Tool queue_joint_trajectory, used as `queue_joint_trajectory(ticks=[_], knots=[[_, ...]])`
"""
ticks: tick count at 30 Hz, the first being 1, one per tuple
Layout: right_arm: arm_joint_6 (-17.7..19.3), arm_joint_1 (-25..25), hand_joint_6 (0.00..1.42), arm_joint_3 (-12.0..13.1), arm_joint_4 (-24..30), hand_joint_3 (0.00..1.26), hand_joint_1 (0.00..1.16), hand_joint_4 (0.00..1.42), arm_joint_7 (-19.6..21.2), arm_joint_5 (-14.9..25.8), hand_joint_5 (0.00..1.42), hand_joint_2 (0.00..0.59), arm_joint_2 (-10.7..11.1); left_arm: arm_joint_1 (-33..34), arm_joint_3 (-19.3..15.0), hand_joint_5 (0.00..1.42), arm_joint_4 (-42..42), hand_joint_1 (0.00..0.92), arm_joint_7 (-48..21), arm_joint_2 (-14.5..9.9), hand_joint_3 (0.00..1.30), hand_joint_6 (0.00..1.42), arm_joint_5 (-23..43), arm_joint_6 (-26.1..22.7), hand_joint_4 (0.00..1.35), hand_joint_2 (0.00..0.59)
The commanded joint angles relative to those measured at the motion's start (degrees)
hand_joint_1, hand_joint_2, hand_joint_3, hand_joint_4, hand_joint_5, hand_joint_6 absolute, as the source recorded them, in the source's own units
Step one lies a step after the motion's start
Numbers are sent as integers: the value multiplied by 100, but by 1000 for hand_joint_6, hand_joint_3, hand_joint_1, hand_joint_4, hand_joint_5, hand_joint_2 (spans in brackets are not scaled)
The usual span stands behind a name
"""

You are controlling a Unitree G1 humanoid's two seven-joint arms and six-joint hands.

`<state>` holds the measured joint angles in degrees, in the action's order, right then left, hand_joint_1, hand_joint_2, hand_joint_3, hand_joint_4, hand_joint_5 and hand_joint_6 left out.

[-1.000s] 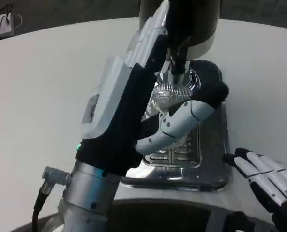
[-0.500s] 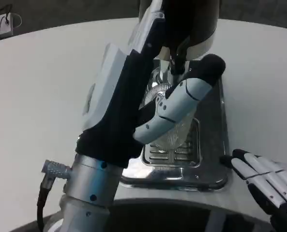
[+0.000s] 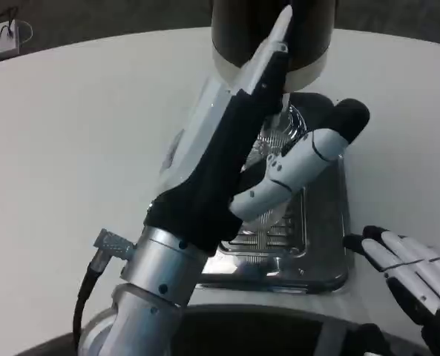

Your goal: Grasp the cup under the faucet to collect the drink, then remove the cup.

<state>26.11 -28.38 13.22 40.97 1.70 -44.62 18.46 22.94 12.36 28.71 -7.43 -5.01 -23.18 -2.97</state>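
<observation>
Reaching for cup (image 3: 268, 159) with left fingers (image 3: 297, 167)

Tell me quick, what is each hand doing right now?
Left hand: fingers open beside the clear ribbed plastic cup under the faucet, not yet holding it.
Right hand: open, fingers spread, holding nothing.

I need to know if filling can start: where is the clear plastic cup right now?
The clear ribbed plastic cup stands on the shiny metal drip tray, right of centre, beneath the dark dispenser, with the open left hand beside it.
</observation>
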Motion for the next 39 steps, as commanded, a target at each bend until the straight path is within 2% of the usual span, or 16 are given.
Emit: queue_joint_trajectory(ticks=[1, 6, 14, 24, 32, 39], knots=[[-8, -8, 181, 43, 79, 127, 165, 85, -53, 61, 134, 539, 1, 34, 52, 0, 32, 0, -149, -131, 0, 0, -84, -101, 0, 178], [-21, 13, 181, 19, 63, 127, 165, 85, -34, 38, 134, 539, -31, 36, 144, 0, 132, 0, -303, -278, 0, 0, -286, -277, 0, 175], [-29, -6, 181, -45, 54, 127, 164, 86, -27, 15, 134, 538, -67, 419, 363, 0, 446, 0, -846, -637, 0, 0, -1104, -643, 0, 164], [-175, 46, 195, -102, -1, 127, 146, 87, -95, 164, 134, 533, -104, 718, 757, 16, 508, 0, -1463, -712, 0, 0, -1884, -932, 0, 155], [-336, 84, 196, -167, -52, 107, 142, 87, -158, 299, 134, 523, -118, 917, 846, 21, 501, 0, -1767, -824, 0, 0, -2251, -812, 0, 151], [-558, 298, 216, -224, -139, 76, 200, 87, -313, 645, 134, 459, -102, 899, 788, 22, 525, 0, -1779, -869, 0, 0, -2334, -760, 0, 148]])
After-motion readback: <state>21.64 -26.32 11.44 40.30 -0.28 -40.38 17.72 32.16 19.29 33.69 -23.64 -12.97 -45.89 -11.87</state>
